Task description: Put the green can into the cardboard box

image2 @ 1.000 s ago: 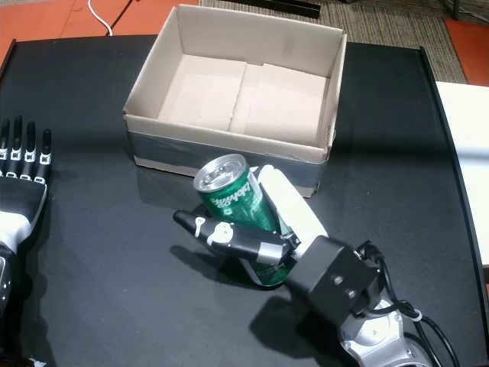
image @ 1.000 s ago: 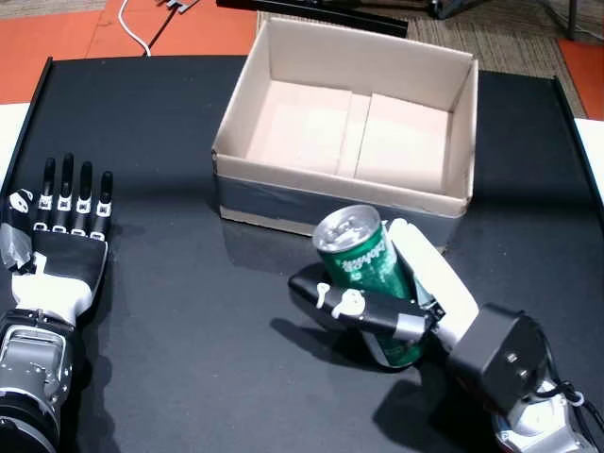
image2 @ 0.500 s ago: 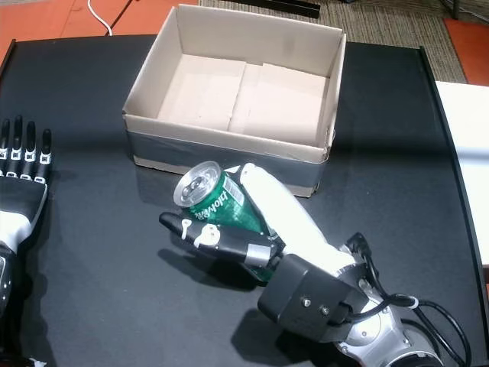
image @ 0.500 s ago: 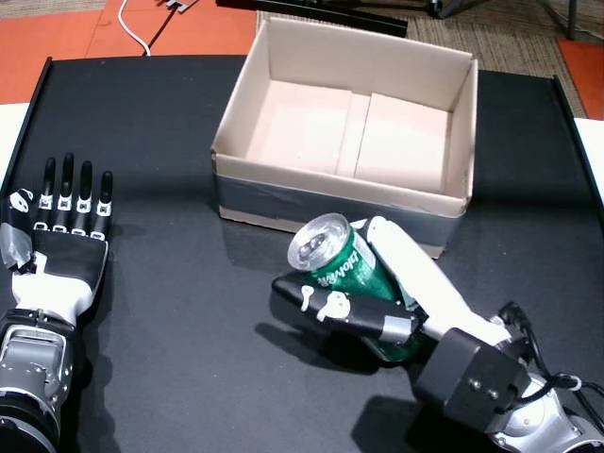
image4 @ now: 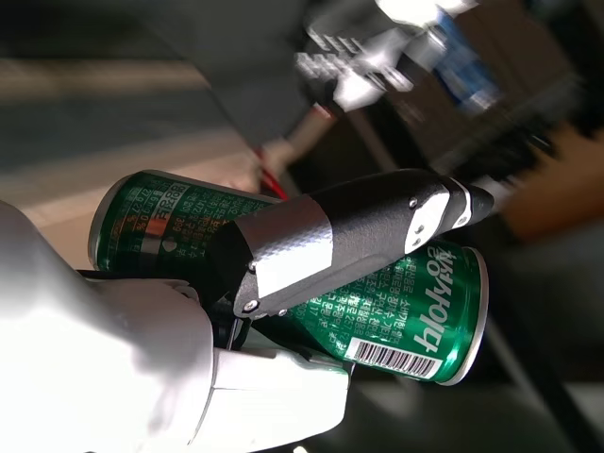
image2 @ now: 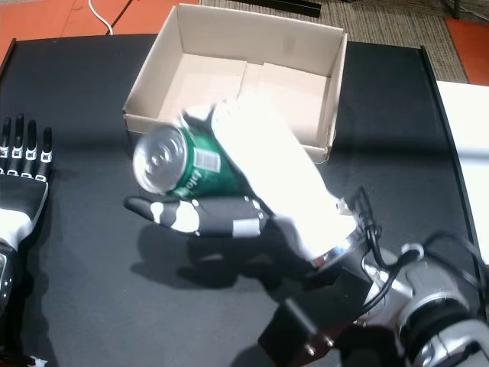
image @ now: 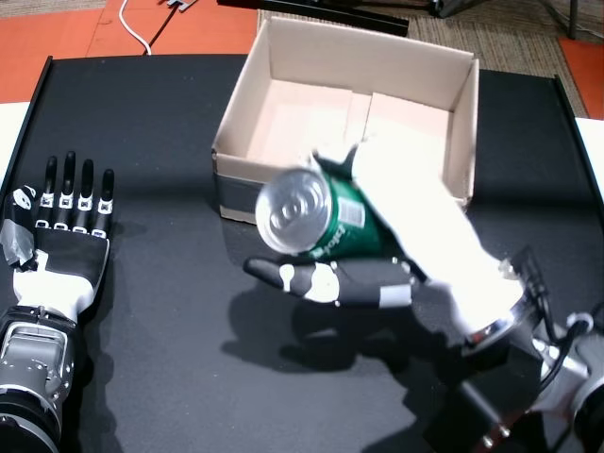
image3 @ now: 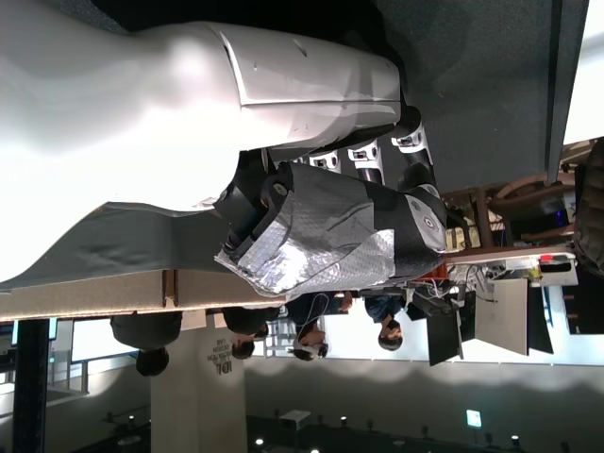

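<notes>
The green can (image: 321,219) (image2: 179,162) (image4: 311,274) is lifted off the table and tipped over, its silver top facing me. My right hand (image: 415,245) (image2: 260,191) is shut on it, white palm over it and black thumb (image: 326,281) below. Can and hand hover at the near wall of the open cardboard box (image: 453,123) (image2: 160,53), which has nothing inside. My left hand (image: 58,222) (image2: 21,172) lies flat on the black table at the far left, fingers straight and apart, holding nothing. The left wrist view shows that hand (image3: 321,189) close up.
The black table (image: 160,123) has a raised rim at both sides. Orange floor and a white cable (image: 142,33) lie beyond its far edge. Dark bars (image: 330,14) lie behind the box. Several people stand in the room in the left wrist view.
My right hand has raised the can from the table and tipped it further over, carrying it up toward the box's near wall. The left hand has stayed still.
</notes>
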`<state>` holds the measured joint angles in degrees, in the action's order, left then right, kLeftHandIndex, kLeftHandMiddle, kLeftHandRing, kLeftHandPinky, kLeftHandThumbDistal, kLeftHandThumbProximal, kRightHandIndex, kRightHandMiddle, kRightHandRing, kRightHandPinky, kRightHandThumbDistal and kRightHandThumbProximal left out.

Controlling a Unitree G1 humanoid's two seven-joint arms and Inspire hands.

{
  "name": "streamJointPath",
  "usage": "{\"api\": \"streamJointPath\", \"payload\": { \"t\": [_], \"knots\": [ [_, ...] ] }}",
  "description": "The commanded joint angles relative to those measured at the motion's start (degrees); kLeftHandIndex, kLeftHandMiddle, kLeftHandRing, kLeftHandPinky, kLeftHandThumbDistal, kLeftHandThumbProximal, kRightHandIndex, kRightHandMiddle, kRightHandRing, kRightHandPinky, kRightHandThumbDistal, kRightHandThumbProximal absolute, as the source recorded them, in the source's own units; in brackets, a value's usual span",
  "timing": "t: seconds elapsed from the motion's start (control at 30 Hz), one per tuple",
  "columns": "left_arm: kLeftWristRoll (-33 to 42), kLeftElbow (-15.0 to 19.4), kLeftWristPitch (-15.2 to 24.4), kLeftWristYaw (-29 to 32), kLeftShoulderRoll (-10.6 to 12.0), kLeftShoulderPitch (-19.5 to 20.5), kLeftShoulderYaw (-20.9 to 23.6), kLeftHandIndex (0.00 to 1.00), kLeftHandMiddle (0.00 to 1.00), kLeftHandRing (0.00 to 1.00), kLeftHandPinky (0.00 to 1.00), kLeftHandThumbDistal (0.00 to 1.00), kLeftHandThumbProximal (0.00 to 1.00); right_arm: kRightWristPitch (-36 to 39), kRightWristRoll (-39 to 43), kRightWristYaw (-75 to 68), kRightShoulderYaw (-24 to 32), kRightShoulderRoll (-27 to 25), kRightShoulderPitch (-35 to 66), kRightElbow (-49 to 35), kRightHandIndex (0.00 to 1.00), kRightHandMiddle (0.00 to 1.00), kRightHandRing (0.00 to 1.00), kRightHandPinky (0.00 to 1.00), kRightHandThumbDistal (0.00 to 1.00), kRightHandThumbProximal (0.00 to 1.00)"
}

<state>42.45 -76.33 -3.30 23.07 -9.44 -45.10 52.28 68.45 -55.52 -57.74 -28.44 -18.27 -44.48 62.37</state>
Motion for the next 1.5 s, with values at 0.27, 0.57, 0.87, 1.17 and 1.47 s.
{"api": "streamJointPath", "payload": {
  "t": [0.27,0.57,0.87,1.17,1.47],
  "knots": [
    [-1.2,-1.2,0.4,-1.8,0.8,1.5,-0.6,0.52,0.53,0.63,0.78,0.00,0.57,0.1,-7.4,-18.3,-3.9,-2.0,-2.0,-3.5,0.00,0.00,0.09,0.17,0.14,0.48],
    [-0.9,-1.2,0.5,-2.9,1.1,0.9,-0.4,0.51,0.52,0.63,0.74,0.00,0.57,-5.2,-13.9,-33.0,-4.9,-7.0,-5.1,-17.6,0.00,0.00,0.00,0.04,0.21,0.51],
    [-0.7,-1.3,0.5,-3.3,1.2,0.6,-0.1,0.51,0.52,0.61,0.73,0.00,0.58,-9.1,-8.8,-21.4,1.6,-12.6,-16.8,-20.0,0.00,0.00,0.01,0.06,0.21,0.48],
    [-0.9,-1.3,0.6,-3.3,1.4,0.6,-0.3,0.50,0.53,0.63,0.73,0.00,0.58,-10.8,0.0,-4.9,5.5,-13.4,-31.9,-7.3,0.00,0.00,0.00,0.09,0.36,0.49],
    [-1.0,-1.2,0.6,-2.6,1.4,1.0,-0.4,0.50,0.52,0.61,0.73,0.00,0.58,-14.7,9.2,10.5,8.2,-11.5,-41.3,5.7,0.00,0.00,0.00,0.07,0.29,0.46]
  ]
}}
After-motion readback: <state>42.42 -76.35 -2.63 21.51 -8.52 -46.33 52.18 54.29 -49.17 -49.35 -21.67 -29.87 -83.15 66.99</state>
